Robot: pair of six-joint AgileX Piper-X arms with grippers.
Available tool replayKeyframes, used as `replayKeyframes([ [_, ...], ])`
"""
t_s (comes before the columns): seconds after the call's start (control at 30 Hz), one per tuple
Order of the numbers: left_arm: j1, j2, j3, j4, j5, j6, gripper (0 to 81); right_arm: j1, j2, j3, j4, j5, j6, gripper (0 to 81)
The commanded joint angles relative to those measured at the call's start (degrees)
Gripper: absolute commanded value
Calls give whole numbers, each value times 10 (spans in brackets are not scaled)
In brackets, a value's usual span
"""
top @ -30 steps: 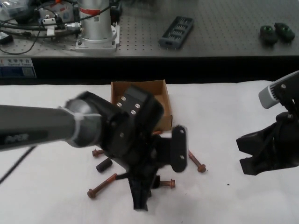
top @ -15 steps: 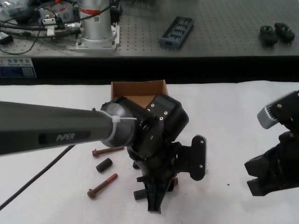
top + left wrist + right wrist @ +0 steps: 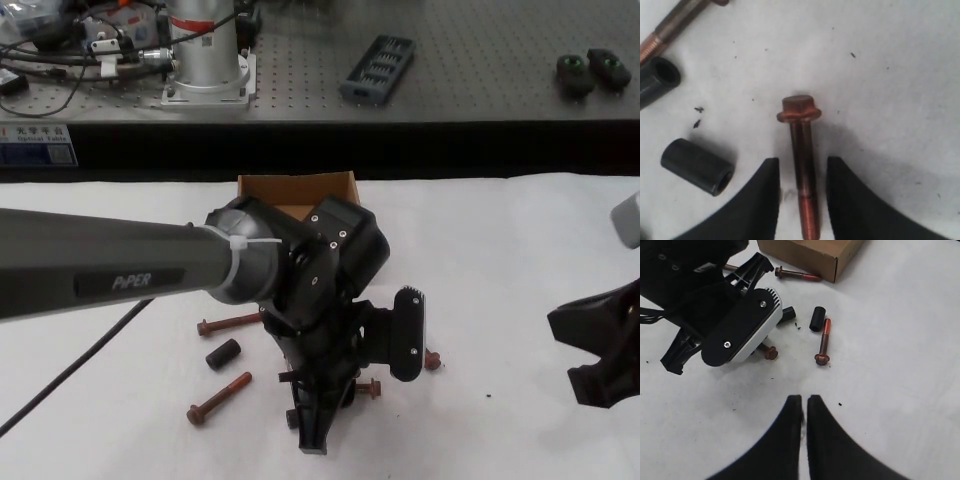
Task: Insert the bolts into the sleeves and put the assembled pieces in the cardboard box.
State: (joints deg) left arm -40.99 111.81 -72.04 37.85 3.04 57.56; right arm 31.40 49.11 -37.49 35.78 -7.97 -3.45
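Note:
A copper bolt (image 3: 801,150) lies on the white cloth, its shank between the fingers of my left gripper (image 3: 802,200). The gripper is open, with a small gap on each side of the shank. In the high view the left gripper (image 3: 318,425) points down at the cloth in front of the cardboard box (image 3: 296,190). Two black sleeves (image 3: 697,166) (image 3: 655,82) lie beside the bolt. My right gripper (image 3: 804,402) is shut on nothing and hangs over bare cloth at the right edge (image 3: 600,360). A bolt (image 3: 824,340) and a sleeve (image 3: 817,318) lie side by side.
Loose bolts (image 3: 218,396) (image 3: 228,322) and a sleeve (image 3: 224,353) lie left of the left arm. Another bolt (image 3: 795,274) rests against the cardboard box (image 3: 810,252). A grey metal bench with equipment runs behind the cloth. Bare cloth stretches to the right.
The left arm swung right, then back a little, and its gripper came down over the bolt. The right gripper drew away toward the right edge.

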Motion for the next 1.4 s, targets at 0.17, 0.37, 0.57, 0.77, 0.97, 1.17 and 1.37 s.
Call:
replayKeyframes([
  [0.17, -12, 6, -2, 30, 29, -2, 204, -3, -4, -6, 4, -2, -5, 40],
  [0.37, -22, 6, -2, 35, 43, -15, 204, -3, -4, -6, 4, -2, -5, 40],
  [0.57, -41, 9, -2, 50, 68, -33, 204, -3, -4, -6, 4, -2, -5, 40],
  [0.77, -43, 32, -2, 51, 57, -37, 180, -3, -4, -6, 22, -2, -5, 40],
  [0.97, -43, 44, -2, 45, 31, -32, 4, -3, -4, -6, 33, -2, -5, 40],
  [1.17, -43, 29, -3, -5, 43, -112, 4, -3, -4, -6, 32, -2, -5, 40],
  [1.37, -43, -37, -3, -43, 148, -244, 6, -3, -4, -6, 14, -2, -5, 40],
])
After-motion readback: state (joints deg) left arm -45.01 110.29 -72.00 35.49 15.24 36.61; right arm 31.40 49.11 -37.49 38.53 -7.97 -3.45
